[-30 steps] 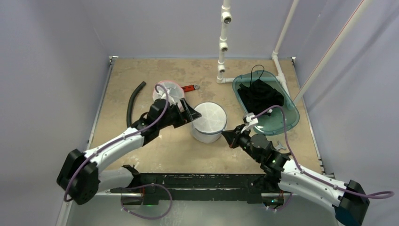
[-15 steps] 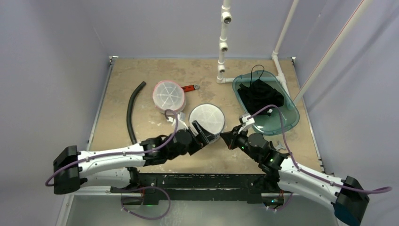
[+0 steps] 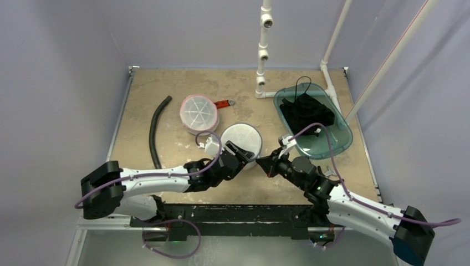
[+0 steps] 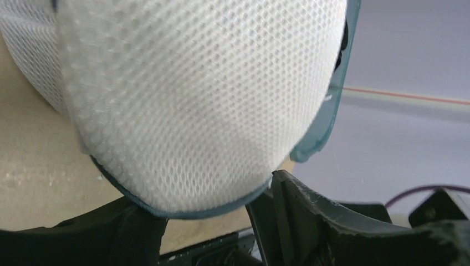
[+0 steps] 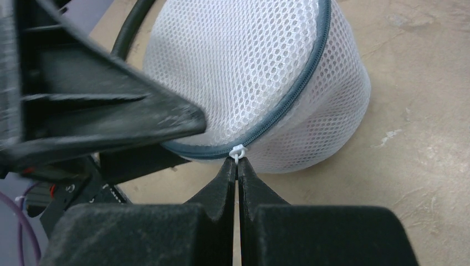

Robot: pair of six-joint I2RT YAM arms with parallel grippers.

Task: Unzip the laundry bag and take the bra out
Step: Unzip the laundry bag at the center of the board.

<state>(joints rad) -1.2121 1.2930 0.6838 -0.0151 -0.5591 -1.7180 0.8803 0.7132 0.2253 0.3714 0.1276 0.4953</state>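
The white mesh laundry bag (image 3: 241, 141) stands mid-table, tipped so its round face shows. A grey-blue zipper (image 5: 288, 105) runs round its rim. My right gripper (image 3: 266, 164) is at the bag's near right edge, shut on the small white zipper pull (image 5: 237, 151). My left gripper (image 3: 244, 155) reaches in from the near left. Its jaws stand wide, straddling the bag's near rim (image 4: 194, 83), and the right finger (image 4: 288, 199) touches the zipper edge. I cannot tell whether the mesh is squeezed. The bra is hidden.
A second round mesh bag (image 3: 198, 111) lies behind, between a red-handled tool and a curved black hose (image 3: 155, 127). At the right, a teal tub (image 3: 338, 141) holds black fabric. A white pipe frame (image 3: 263, 55) rises at the back.
My left arm swung from the bag's left side to its near side, and its jaws have narrowed a little. The bag kept its face upward. The right gripper kept its hold.
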